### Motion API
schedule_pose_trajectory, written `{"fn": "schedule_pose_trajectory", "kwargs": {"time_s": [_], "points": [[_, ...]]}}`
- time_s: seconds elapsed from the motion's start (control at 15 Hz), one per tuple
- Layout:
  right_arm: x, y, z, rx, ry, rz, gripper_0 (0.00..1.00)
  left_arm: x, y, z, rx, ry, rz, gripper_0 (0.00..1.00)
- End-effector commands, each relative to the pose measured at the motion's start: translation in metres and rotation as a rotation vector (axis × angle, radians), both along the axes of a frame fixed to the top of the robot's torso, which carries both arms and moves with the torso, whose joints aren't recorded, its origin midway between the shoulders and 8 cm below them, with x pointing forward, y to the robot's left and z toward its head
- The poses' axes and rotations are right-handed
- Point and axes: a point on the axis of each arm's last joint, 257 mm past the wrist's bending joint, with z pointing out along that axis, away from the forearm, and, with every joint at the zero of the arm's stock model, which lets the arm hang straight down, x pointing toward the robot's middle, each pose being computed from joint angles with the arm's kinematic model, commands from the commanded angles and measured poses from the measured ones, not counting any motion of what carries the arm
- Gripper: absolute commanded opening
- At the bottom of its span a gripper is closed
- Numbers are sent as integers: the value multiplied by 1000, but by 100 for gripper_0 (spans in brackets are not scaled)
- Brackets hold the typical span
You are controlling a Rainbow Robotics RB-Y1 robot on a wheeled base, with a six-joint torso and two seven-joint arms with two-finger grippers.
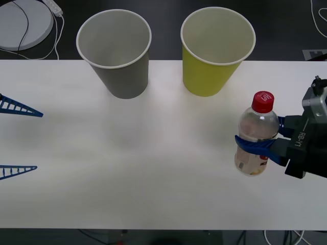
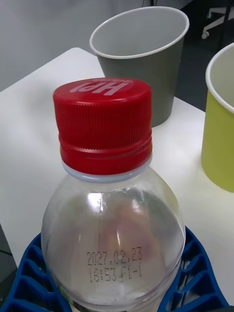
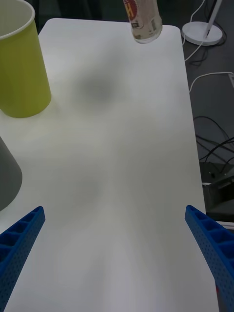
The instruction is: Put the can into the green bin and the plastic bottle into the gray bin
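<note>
Front view: right claw (image 1: 254,146) grasps the bottle (image 1: 256,133) upright at the desk's (image 1: 153,168) right side, near the green bin (image 1: 217,50); left claw (image 1: 20,139) released, idle at left.

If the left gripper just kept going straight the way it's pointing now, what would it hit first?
Probably nothing on the table: the left gripper, open at the left edge, points across bare surface. The plastic bottle, lifted in the right gripper, lies far ahead, though depth is unclear.
</note>
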Motion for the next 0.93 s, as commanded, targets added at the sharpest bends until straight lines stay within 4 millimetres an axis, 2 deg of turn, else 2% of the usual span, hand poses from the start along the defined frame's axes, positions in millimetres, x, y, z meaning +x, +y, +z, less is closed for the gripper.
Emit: {"fn": "schedule_pose_trajectory", "kwargs": {"time_s": [0.07,0.33,0.93], "points": [[-3,6,10,-8,35,10,0,0,0,0,0,0,0,100],[-4,10,28,-55,59,25,0,0,0,0,0,0,0,100],[25,-6,70,-269,-13,61,0,0,0,0,0,0,0,100]]}}
